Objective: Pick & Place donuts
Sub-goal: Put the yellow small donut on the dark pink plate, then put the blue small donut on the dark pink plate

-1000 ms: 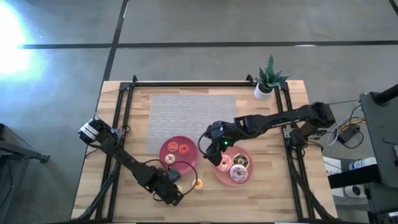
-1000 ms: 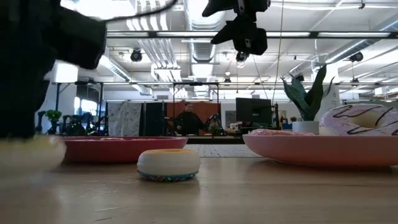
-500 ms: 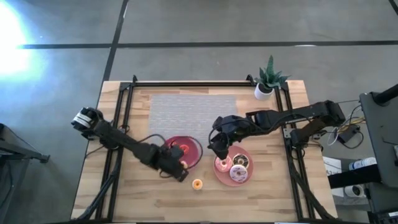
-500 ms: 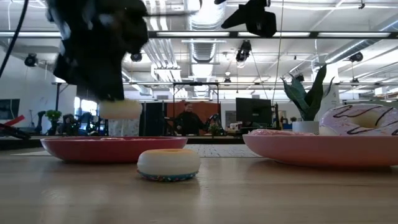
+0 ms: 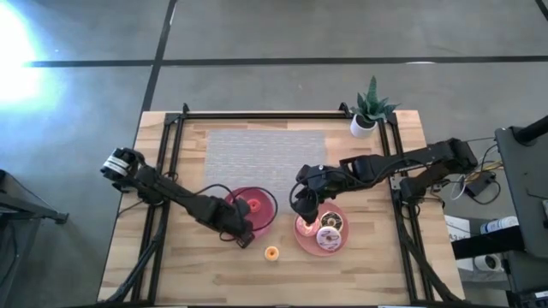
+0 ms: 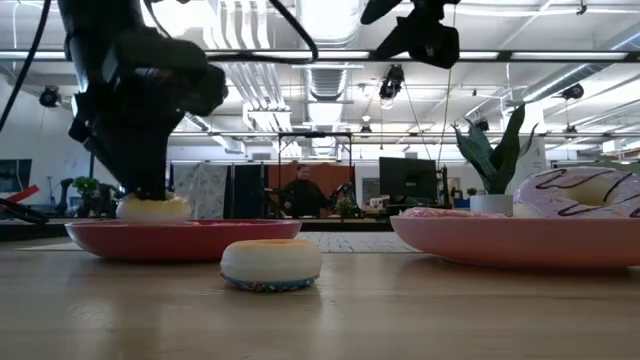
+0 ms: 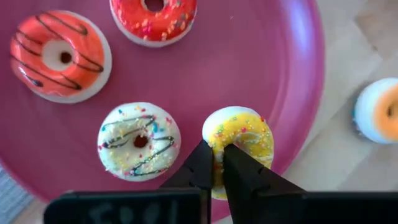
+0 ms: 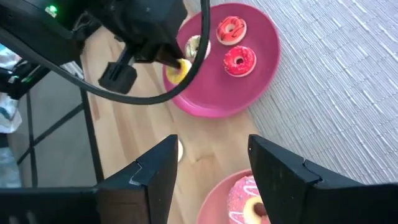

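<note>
On the table [image 5: 377, 265], your left gripper [image 7: 217, 163] pinched the yellow donut [image 7: 241, 138] at the plate's [image 7: 273, 74] 5 o'clock edge for release; right gripper [image 8: 208, 165] waited, partly open and empty.

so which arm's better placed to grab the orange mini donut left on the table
Left, probably. The left pincer sits at the dark pink plate right beside the orange mini donut, though it holds the yellow donut. The right pincer hovers farther away.

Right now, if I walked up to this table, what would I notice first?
Probably the left gripper, pinching a yellow sprinkled mini donut at the edge of the dark pink plate, where three more mini donuts lie. Next, the right gripper hovering open over a second plate with bigger donuts, and one orange mini donut alone on the wood between the plates.
</note>
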Controlling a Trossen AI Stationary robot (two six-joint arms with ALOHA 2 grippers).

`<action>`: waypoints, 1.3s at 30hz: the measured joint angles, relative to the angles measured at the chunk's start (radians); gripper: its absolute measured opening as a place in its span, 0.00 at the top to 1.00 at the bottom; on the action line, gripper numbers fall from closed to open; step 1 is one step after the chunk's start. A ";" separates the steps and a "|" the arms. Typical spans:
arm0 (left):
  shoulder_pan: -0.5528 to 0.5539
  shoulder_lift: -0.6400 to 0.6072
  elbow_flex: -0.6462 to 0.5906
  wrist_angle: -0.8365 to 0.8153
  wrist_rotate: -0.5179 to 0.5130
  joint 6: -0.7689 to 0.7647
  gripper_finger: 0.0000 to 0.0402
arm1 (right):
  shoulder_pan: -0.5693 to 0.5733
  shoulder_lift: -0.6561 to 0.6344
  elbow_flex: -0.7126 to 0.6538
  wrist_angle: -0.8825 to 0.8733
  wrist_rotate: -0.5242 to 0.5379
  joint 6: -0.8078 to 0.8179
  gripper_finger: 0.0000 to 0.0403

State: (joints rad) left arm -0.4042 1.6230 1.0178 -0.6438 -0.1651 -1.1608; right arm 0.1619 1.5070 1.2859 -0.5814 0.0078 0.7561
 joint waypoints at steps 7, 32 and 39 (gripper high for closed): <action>0.001 0.002 -0.044 0.086 -0.001 -0.038 0.81 | 0.000 0.000 -0.013 -0.001 0.003 0.002 0.54; -0.262 -0.314 -0.021 0.034 -0.426 -0.214 0.70 | 0.096 0.111 -0.118 0.260 -0.084 0.067 0.54; -0.298 -0.366 -0.023 0.020 -0.527 -0.262 0.70 | 0.140 0.288 -0.072 0.407 -0.159 0.104 0.54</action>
State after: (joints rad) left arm -0.7025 1.2570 0.9947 -0.6239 -0.6926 -1.4227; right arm 0.3016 1.7950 1.2143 -0.1749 -0.1511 0.8600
